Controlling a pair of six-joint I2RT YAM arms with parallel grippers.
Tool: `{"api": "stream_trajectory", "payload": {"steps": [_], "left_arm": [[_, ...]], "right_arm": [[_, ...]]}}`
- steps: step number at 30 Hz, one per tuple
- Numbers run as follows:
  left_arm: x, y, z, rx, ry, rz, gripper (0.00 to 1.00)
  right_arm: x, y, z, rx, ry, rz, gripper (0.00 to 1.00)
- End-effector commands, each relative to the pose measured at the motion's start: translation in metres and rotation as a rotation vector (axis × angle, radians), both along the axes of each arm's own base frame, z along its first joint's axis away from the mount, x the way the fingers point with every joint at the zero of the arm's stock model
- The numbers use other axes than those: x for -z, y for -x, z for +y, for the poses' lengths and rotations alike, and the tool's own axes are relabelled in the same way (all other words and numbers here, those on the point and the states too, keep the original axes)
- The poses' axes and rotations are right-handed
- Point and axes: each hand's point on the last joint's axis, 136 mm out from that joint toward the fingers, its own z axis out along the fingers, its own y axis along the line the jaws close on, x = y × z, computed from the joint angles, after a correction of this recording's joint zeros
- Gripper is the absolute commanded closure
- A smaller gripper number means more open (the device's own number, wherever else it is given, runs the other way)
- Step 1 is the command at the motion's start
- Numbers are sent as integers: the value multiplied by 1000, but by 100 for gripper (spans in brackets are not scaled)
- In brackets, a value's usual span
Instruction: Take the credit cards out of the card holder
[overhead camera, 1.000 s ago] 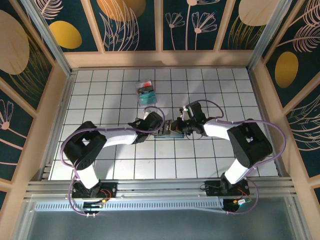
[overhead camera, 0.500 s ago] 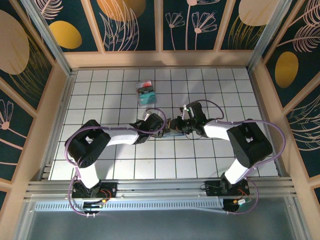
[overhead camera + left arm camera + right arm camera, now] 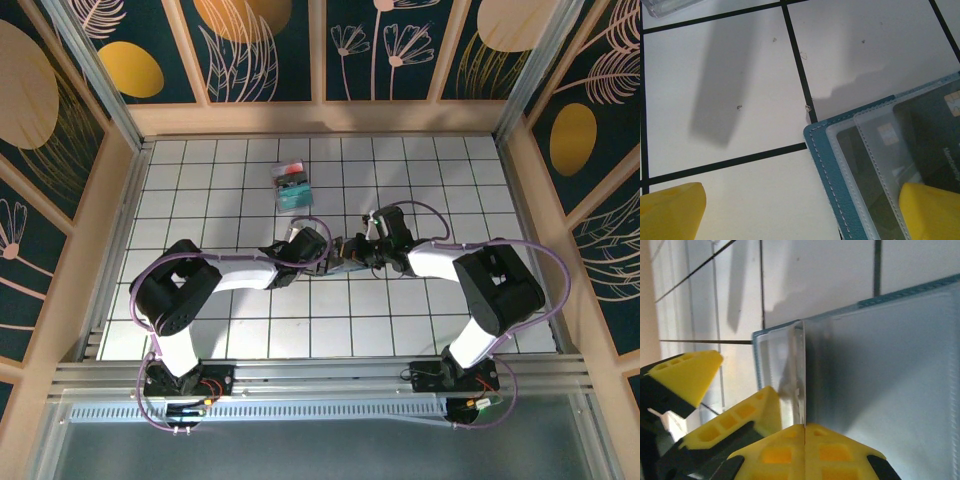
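Note:
The teal card holder [image 3: 824, 159] lies open on the white tiles, with clear sleeves over dark credit cards [image 3: 932, 135]. My left gripper [image 3: 800, 215] is open wide: one yellow fingertip [image 3: 931, 212] rests on the sleeves, the other stands on bare tile beside the holder's stitched edge. My right gripper [image 3: 805, 440] is shut, and a thin clear sleeve edge of the card holder [image 3: 890, 360] runs into the seam between its fingers. From above, both grippers meet over the holder [image 3: 341, 266], the left gripper [image 3: 330, 258] from the left and the right gripper [image 3: 353, 255] from the right.
A small clear plastic box [image 3: 292, 185] with teal and red inside sits two tiles behind the grippers. The left gripper's yellow fingers [image 3: 742, 415] stand close beside the right gripper's tips. Wooden walls [image 3: 320, 118] ring the tiled floor.
The left arm's elbow has swung slightly right and its gripper has hardly moved. Both grippers stay over the card holder.

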Motion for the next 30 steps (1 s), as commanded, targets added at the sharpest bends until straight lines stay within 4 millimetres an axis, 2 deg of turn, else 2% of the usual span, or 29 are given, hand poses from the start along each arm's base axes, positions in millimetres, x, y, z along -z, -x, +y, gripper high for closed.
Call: {"api": "stream_trajectory", "payload": {"steps": [1,9,14,17,20,23,25,30], "left_arm": [[10,14,16,-19,-62,41,1],[7,9,25,-38,-118,12,1],[-10,2,17,-16,-97,-26,1],[-34,-5,7,4,-56,-71,1],[-72,-12,-6,46,11,-137,1],[-97,-15,-17,125,55,-166,1],[-125,-19,-25,168,89,-210,1],[-167,-16,-27,280,186,-263,1]], "right_arm": [[-4,-8,-16,28,138,-55,100],[-17,-10,-37,49,256,-102,100],[-34,-10,-42,42,265,-164,100],[-49,-11,-41,18,263,-228,100],[-66,-11,-39,-18,248,-307,100],[-85,-8,-34,-67,217,-394,100],[-96,-6,-31,-100,200,-445,100],[-120,3,-22,-207,172,-568,100]]}}
